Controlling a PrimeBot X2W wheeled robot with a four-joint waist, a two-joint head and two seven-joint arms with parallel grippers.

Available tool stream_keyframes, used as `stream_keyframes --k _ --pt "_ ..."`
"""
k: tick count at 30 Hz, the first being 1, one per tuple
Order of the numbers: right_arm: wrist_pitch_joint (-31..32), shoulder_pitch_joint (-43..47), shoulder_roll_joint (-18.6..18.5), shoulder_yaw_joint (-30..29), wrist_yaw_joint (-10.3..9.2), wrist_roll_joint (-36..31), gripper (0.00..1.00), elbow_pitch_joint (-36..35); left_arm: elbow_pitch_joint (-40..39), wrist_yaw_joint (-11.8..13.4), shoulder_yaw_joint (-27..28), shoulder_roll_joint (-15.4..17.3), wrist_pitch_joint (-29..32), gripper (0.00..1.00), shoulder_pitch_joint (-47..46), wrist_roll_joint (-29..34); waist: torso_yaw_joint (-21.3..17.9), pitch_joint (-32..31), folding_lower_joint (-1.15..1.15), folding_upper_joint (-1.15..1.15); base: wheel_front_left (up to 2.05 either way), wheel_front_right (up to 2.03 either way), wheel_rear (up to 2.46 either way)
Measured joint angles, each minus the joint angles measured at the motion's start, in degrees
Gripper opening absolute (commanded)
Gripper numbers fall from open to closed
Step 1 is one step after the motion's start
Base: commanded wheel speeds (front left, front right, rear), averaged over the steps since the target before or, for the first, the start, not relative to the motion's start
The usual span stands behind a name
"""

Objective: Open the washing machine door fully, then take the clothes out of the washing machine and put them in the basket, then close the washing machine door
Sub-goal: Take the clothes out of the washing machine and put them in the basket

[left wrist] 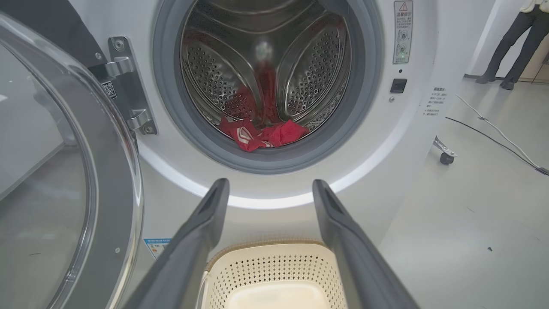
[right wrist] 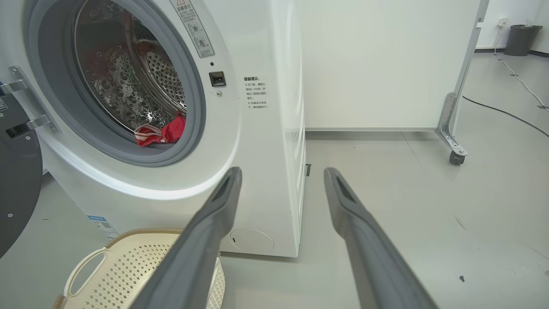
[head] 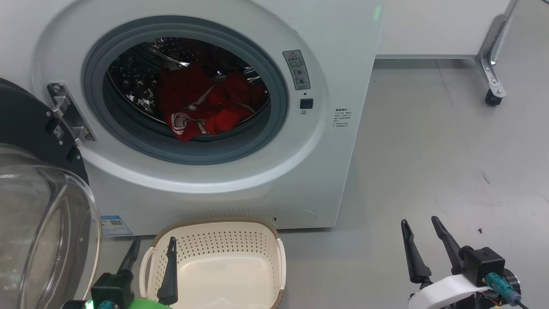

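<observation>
Your right tool (head: 419,219) has two long dark fingers (head: 414,253) tapering to blunt tips, on a black boxy housing (head: 484,262) with a curved white shell (head: 446,289) and a teal connector (head: 499,285) trailing a thin black cable (head: 521,304). Your left tool (head: 155,238) has the same fingers and black block (head: 113,289), over a bright green shell (head: 146,304). Close up, the fingers look matte grey.

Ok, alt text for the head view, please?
White washing machine, door swung open at left, red clothes lying in its drum. An empty cream basket sits on the floor before it, the open left claw by its left rim, the open right claw farther right.
</observation>
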Motion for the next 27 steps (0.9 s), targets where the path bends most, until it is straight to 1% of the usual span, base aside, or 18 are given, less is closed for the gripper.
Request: stream_keyframes --k 27 --pt "0.0 0.0 0.0 0.0 0.0 0.0 1.0 -0.1 -0.3 0.0 -0.3 0.0 0.2 1.0 0.0 0.0 0.0 0.8 0.0 0.0 0.01 -0.01 0.0"
